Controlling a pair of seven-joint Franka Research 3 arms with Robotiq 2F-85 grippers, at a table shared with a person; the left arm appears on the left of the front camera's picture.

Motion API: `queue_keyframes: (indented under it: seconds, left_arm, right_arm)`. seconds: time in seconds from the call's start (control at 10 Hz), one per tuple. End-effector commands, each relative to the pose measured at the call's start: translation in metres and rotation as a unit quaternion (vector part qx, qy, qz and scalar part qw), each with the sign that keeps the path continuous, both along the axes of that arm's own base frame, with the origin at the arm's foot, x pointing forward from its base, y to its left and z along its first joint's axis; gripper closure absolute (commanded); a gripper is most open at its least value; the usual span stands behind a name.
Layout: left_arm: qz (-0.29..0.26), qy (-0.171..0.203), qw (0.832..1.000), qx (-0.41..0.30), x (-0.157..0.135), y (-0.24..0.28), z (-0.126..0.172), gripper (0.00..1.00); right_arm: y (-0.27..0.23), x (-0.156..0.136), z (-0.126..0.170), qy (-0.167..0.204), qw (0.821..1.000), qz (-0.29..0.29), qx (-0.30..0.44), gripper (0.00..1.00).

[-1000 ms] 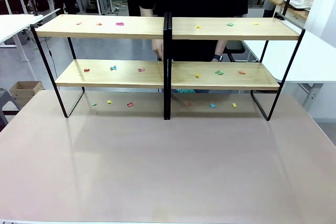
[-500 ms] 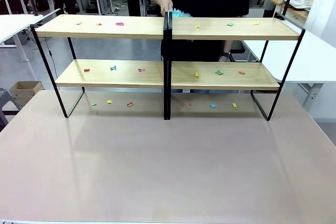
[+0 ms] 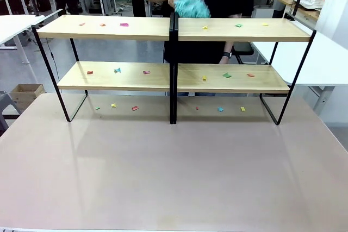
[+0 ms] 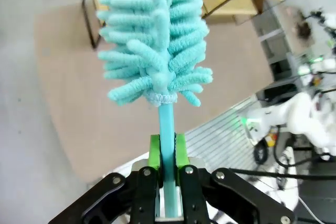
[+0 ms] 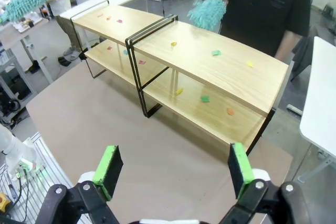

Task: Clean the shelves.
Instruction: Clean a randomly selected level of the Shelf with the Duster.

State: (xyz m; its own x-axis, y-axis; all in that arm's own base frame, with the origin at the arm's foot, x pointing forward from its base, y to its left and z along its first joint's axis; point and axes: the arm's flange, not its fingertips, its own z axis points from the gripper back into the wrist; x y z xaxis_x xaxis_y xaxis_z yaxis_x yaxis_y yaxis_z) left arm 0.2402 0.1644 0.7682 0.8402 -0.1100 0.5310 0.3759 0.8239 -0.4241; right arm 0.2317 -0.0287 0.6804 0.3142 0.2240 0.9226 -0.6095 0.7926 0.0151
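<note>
The shelves [image 3: 136, 29] stand across the far half of the table, and small coloured paper scraps [image 3: 124, 24] lie on both tiers and on the table beneath. A person behind them holds a teal fluffy duster [image 3: 191, 5] over the top board at the centre join. My left gripper [image 4: 167, 148] is shut on the handle of a second teal duster [image 4: 152, 35], held high above the table. My right gripper [image 5: 173, 169] is open with nothing between its pads, up over the near table and facing the shelves [image 5: 194, 59]. The person's duster [image 5: 207, 11] is above the top board there too.
The brown table [image 3: 174, 177] stretches bare in front of the rack. White tables stand at the left [image 3: 13, 23] and at the right [image 3: 331, 58]. A cardboard box [image 3: 26, 93] sits on the floor at the left. Other people stand far back.
The person has raised a hand from behind the lower tier and brought the teal duster up over the top board at the centre.
</note>
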Motion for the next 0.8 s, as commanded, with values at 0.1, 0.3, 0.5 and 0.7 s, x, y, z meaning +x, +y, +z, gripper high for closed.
queue_keyframes:
  seconds: [0.1, 0.3, 0.5, 0.7]
  left_arm:
    - [-0.027, 0.001, 0.996, 0.088, 0.05, -0.099, 0.039, 0.87]
    - [-0.017, 0.004, 0.993, 0.12, 0.077, -0.169, 0.042, 0.87]
    - [-0.012, 0.027, 0.992, 0.119, 0.095, -0.157, 0.029, 0.87]
    - [-0.011, 0.05, 0.995, 0.087, 0.071, -0.072, 0.012, 0.87]
  right_arm:
    - [0.001, 0.0, 0.0, 0.0, 1.0, 0.001, 0.001, 0.0]
    - [0.001, 0.0, 0.0, 0.0, 1.0, 0.001, 0.001, 0.0]
    - [0.001, 0.0, 0.0, 0.0, 1.0, 0.001, 0.001, 0.0]
    - [0.001, 0.0, 0.0, 0.0, 1.0, 0.001, 0.001, 0.0]
